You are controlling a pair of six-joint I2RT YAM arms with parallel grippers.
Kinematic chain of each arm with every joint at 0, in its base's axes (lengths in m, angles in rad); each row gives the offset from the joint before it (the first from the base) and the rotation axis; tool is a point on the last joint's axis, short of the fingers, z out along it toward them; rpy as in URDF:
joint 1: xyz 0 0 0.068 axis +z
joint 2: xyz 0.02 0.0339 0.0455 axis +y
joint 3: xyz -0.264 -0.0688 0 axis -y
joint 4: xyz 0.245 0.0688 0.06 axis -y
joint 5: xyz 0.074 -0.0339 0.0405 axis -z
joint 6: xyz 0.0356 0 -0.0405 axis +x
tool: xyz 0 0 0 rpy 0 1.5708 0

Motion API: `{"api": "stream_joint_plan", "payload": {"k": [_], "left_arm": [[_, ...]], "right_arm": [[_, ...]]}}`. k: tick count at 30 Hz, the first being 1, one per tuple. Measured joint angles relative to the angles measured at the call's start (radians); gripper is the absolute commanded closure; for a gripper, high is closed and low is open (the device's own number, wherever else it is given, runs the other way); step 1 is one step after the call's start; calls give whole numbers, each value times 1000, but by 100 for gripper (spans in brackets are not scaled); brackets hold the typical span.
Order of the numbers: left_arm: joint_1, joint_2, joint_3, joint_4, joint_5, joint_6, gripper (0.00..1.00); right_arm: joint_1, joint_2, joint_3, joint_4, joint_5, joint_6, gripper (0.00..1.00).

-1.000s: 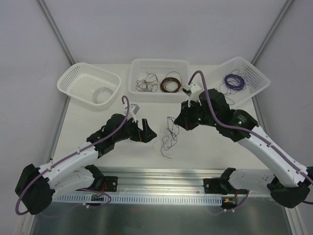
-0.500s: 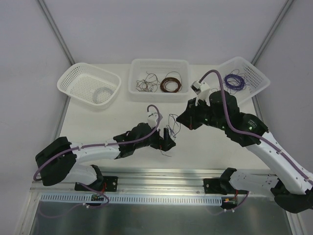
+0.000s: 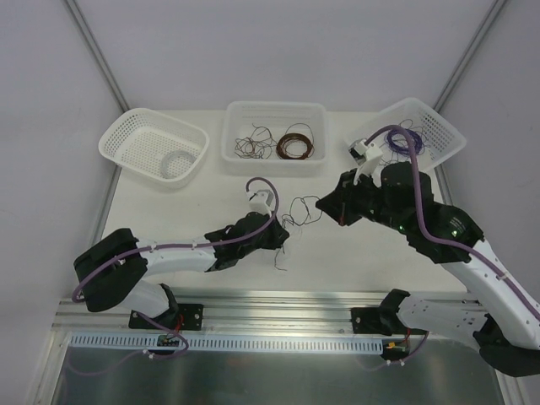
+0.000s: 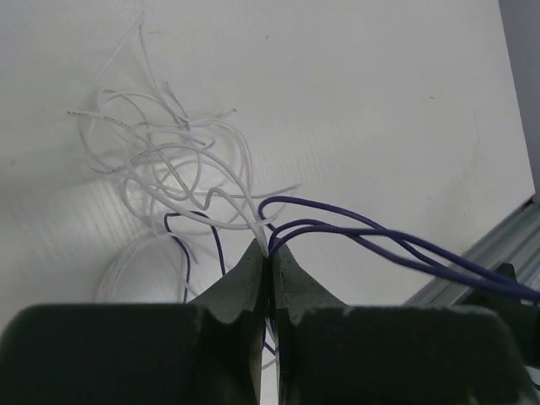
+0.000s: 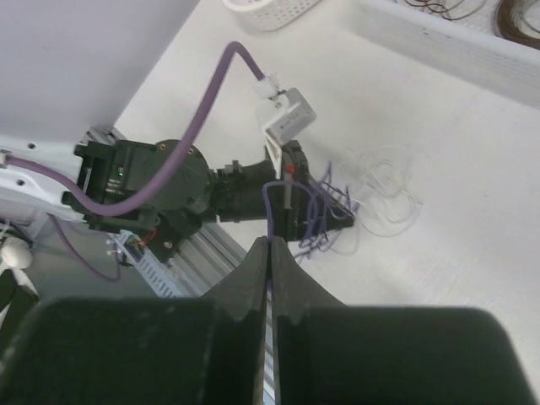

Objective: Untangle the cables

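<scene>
Cables [image 3: 295,209] between closed jaws, baskets [image 3: 145,148] behind.

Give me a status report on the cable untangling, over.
Left gripper shut on tangled clump of thin purple and white wire cables. Right gripper shut on a purple strand of the same clump. Nothing in the way.

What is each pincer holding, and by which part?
Left pincer: white and purple strands where they leave the tangle. Right pincer: one purple strand, near its bend.
</scene>
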Motion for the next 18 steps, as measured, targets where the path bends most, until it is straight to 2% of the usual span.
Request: {"api": "stream_joint_plan", "payload": {"k": [7, 18], "left_arm": [[105, -11, 2, -53, -27, -68, 100], [272, -191, -51, -53, 53, -163, 100]], "right_arm": [[0, -61, 58, -156, 163, -63, 99], [5, -92, 123, -328, 462, -155, 99]]}}
